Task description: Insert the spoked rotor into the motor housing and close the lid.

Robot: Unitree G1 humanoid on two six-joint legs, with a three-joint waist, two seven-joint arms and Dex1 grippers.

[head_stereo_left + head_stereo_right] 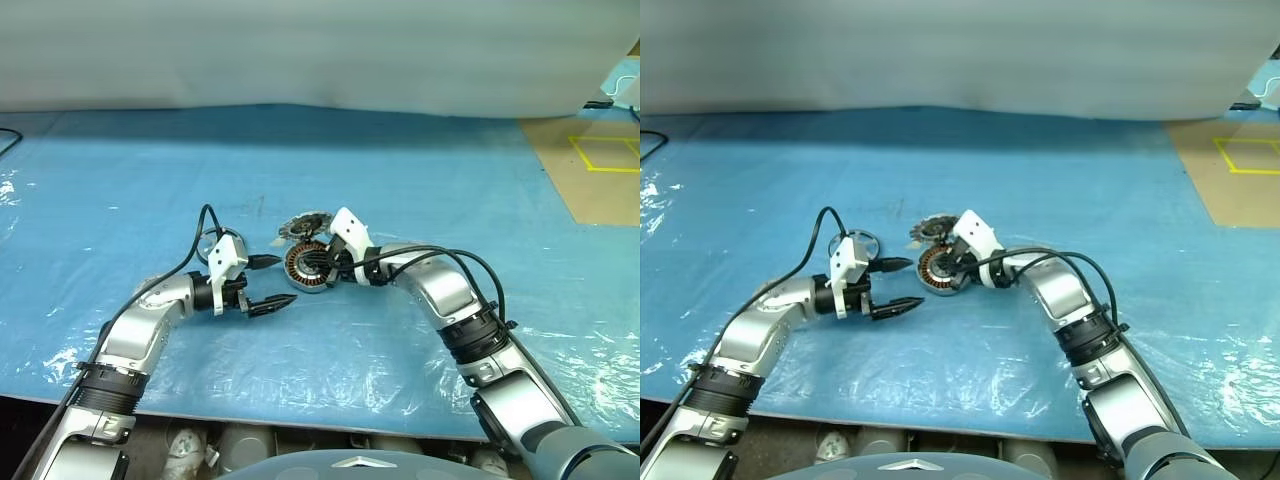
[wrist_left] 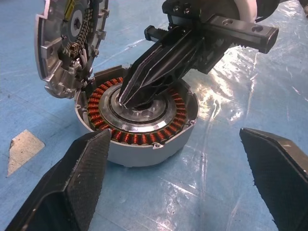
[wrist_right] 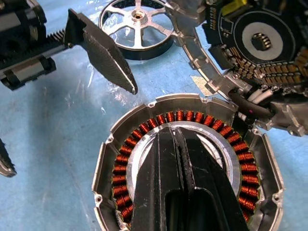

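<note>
The motor housing [image 2: 139, 122] is seen on the blue sheet [image 1: 420, 170], with the right gripper [image 2: 132, 98], fingers pressed together and holding nothing, set tip-down in its metal centre. The lid [image 2: 65, 45] is seen tilted against the housing's rim. The left gripper [image 1: 272, 284] is held wide apart and empty beside the housing. From the right wrist, the spoked rotor [image 3: 137, 21] is shown flat beyond the lid.

A blue plastic sheet [image 1: 330, 170] covers the work surface, a pale curtain [image 1: 300, 50] behind, brown floor [image 1: 600, 190] with yellow tape [image 1: 592, 168] alongside.
</note>
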